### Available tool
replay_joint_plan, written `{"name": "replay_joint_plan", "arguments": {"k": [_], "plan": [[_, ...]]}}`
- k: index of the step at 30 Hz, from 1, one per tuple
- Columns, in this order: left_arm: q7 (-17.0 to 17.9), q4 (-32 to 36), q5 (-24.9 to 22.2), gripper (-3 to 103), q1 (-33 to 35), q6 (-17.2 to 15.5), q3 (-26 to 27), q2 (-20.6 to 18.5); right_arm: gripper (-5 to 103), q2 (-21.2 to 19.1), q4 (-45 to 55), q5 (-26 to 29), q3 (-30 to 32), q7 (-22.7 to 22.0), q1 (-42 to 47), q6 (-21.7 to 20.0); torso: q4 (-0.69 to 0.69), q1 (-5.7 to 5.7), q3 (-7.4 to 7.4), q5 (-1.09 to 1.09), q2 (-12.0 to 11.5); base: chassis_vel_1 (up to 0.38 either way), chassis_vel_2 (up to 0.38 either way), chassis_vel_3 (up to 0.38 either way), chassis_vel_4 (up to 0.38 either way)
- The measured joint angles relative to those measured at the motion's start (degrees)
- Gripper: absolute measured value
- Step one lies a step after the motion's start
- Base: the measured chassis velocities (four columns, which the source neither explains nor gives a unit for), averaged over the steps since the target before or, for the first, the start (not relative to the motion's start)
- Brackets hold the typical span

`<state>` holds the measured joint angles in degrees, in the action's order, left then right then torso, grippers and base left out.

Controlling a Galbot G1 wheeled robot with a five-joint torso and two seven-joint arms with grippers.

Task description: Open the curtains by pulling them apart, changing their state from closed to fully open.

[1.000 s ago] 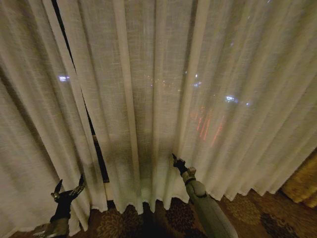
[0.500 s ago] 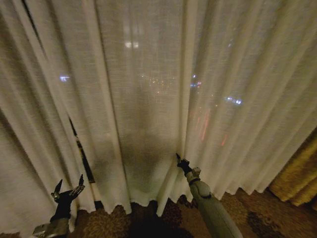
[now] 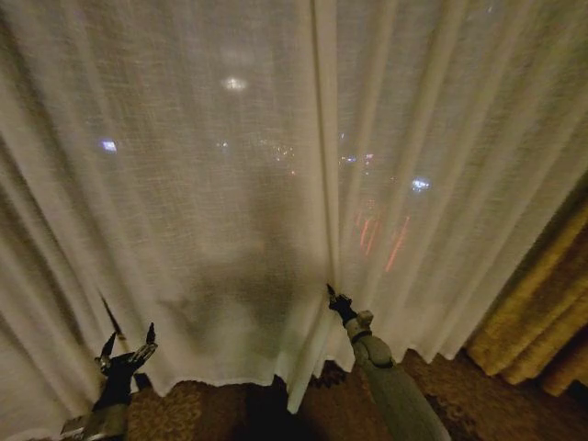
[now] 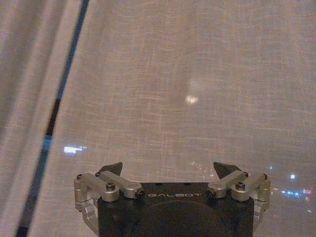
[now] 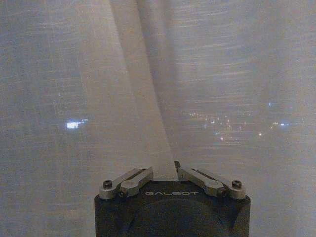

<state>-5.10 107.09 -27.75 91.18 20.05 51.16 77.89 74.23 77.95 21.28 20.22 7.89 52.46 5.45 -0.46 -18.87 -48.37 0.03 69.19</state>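
The right gripper (image 5: 164, 170) clenched a pleat of the curtains (image 3: 230, 184); sheer fabric could slip free, the left gripper (image 4: 168, 170) released

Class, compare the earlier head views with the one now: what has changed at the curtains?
The dark gap between the sheer cream-white curtains slid to the robot's left and shrank to a sliver; more of the golden-yellow drape shows. Unchanged: right gripper pinching a fold, left gripper open, holding nothing.

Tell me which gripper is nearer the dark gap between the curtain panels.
Left. The left gripper, fingers spread open, sits just beside the dark gap low at the curtains' left side. The right gripper is well off to the right, pinched on a curtain fold.
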Motion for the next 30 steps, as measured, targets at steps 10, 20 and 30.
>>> {"name": "replay_joint_plan", "arguments": {"k": [10,20,30], "plan": [[0.0,0.0,0.0,100,0.0,0.0,0.0,0.0,0,-0.5,-0.9,0.3,1.0,0.9,-0.2,0.2,0.00,0.00,0.00,-0.05,0.0,-0.351,-0.348,0.360,0.349],[0.0,0.0,0.0,100,0.0,0.0,0.0,0.0,0,-0.8,-1.6,0.4,1.6,1.7,-0.3,0.5,0.00,0.00,0.00,-0.02,0.0,-0.358,-0.361,0.341,0.349],[0.0,0.0,0.0,100,0.0,0.0,0.0,0.0,0,-1.2,-1.2,0.6,1.8,1.9,-0.1,0.6,0.00,0.00,0.00,-0.03,0.0,-0.355,-0.361,0.363,0.350]]}}
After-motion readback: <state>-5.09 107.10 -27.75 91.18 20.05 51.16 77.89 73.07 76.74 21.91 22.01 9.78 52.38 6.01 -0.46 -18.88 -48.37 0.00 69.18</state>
